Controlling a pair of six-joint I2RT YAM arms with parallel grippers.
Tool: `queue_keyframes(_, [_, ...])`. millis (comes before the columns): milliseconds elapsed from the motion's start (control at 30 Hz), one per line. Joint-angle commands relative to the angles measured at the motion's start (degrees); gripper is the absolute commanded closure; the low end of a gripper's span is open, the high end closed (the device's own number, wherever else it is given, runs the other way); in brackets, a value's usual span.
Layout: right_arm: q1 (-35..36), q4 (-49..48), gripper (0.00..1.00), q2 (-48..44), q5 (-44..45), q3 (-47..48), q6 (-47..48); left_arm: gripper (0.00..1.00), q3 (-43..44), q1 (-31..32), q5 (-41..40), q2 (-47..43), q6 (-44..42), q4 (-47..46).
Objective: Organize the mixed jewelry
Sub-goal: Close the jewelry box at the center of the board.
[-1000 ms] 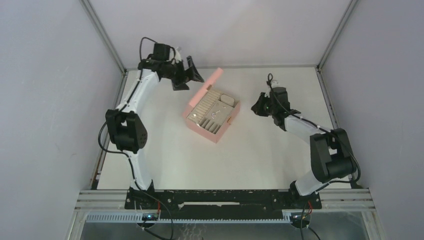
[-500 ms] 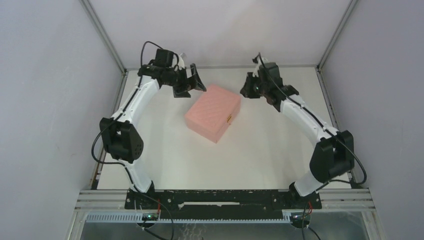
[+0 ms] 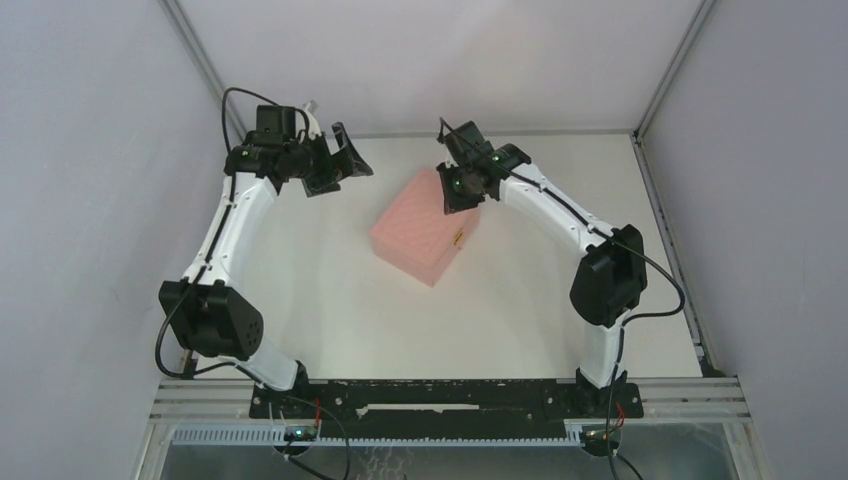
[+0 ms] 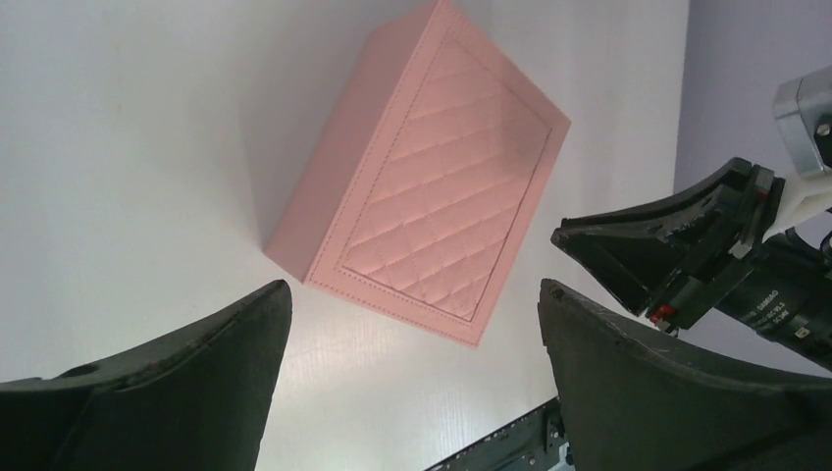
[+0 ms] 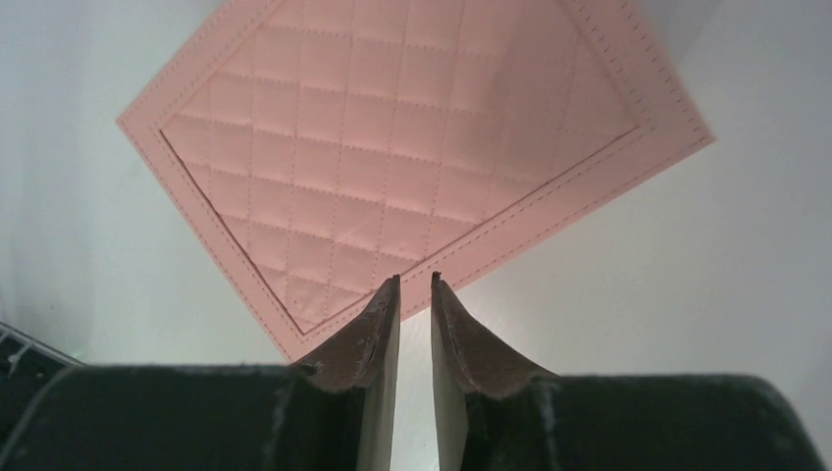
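- The mixed jewelry is not showing in any view. The pink box [image 3: 425, 225] is sitting closed on the worktop [image 3: 330, 300], so the pieces are probably lying inside it, though the lid is hiding that.
- Small jewelry is likely going to handle as very light, hard and slippery. Any chain would be hanging limp and tangling easily. Each piece would be asking for a fine pinch at the fingertips, and a chain a pinch on a single strand.
- To reach them, the quilted lid looks like the first thing to take hold of, probably along the side carrying the small gold clasp [image 3: 458, 240].
- The right gripper [image 5: 414, 280] is pointing down over the stitched border near one corner of the lid. Its fingers are standing only slightly apart, with nothing between them. The tips are not touching the lid.
- The left gripper [image 4: 412, 294] is hanging wide open and carrying nothing. It is well apart from the box, off the box's far left side, and looking across at it.
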State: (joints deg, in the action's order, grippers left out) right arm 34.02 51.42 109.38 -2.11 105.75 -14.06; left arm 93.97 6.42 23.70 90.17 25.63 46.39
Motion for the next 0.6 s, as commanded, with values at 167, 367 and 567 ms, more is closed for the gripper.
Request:
queue_keyframes(167, [1.5, -3.5, 0.81, 3.2, 1.0, -15.9, -0.4, 0.0, -3.4, 0.2, -1.4, -1.0, 0.0, -0.3])
queue_keyframes(367, [1.6, -3.6, 0.78, -7.8, 5.5, -11.4, 1.3, 0.0, -3.1, 0.2, -2.2, -1.3, -0.1, -0.1])
queue_keyframes(567, [1.6, -2.2, 0.76, -5.0, 7.8, 1.1, 2.8, 0.0, -1.8, 0.2, -2.7, -1.4, 0.0, 0.0])
